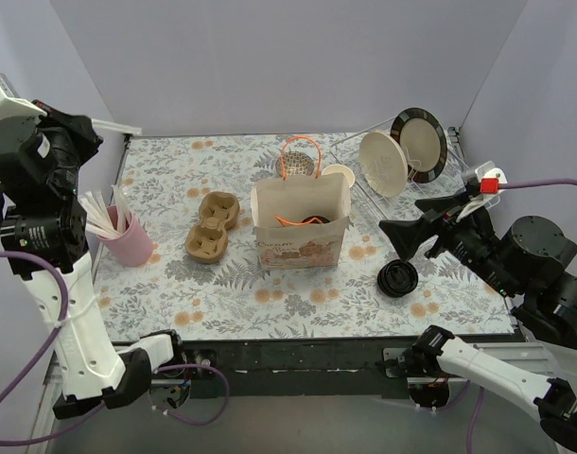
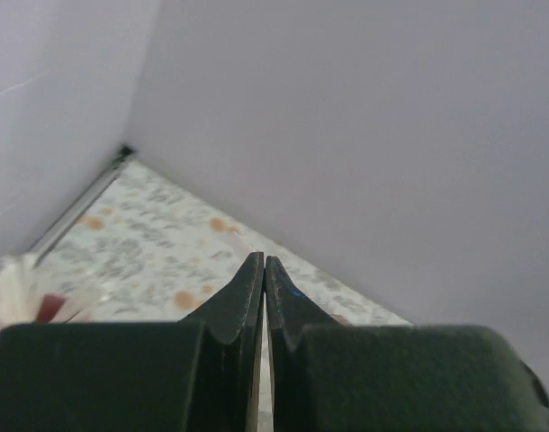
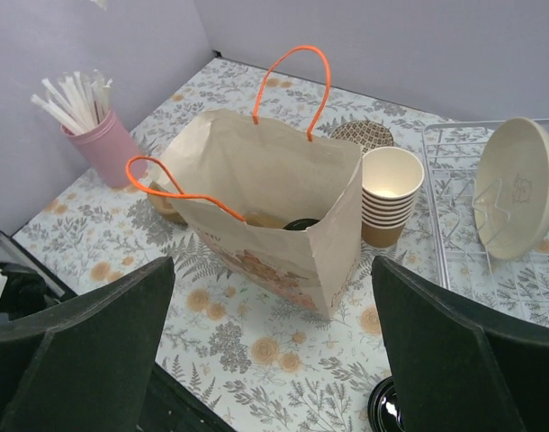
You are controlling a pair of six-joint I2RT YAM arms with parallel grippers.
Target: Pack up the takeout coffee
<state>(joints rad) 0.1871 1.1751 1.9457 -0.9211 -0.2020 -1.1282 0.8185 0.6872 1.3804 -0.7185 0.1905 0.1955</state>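
Right pincer (image 1: 407, 222): we see its two black fingers wide apart with nothing between them, raised at the right and facing the bag.
Left pincer (image 2: 264, 270): fingers pressed together, holding a white stick, raised at the left and aimed at the far-left corner.
Loose lid (image 1: 397, 278): a round black plastic lid lying flat on the floral-print tabletop (image 1: 270, 303), just below the right pincer. The right wrist view cuts it off at its bottom edge.
Paper bag (image 3: 265, 193): brown paper with orange cord handles and a flower print, standing upright and open at mid-tabletop.
Takeout coffee (image 3: 301, 223): inside the paper bag. We see only an arc of its round black plastic lid; the bag wall hides the cup.
Writing: a line of script on the bag front is too small for us to read.
Cup carriers (image 1: 211, 227): two brown moulded-pulp trays left of the bag, clear only from above.
Pink cup (image 3: 103, 144): holds white sticks, at the far left.
Stacked cups (image 3: 391, 193): brown paper with cream insides, no lids, just right of the bag.
Wire rack (image 3: 454, 225): holds a cream plate (image 3: 517, 189) on edge. Only the top view shows a dark-rimmed plate (image 1: 430, 142) behind it.
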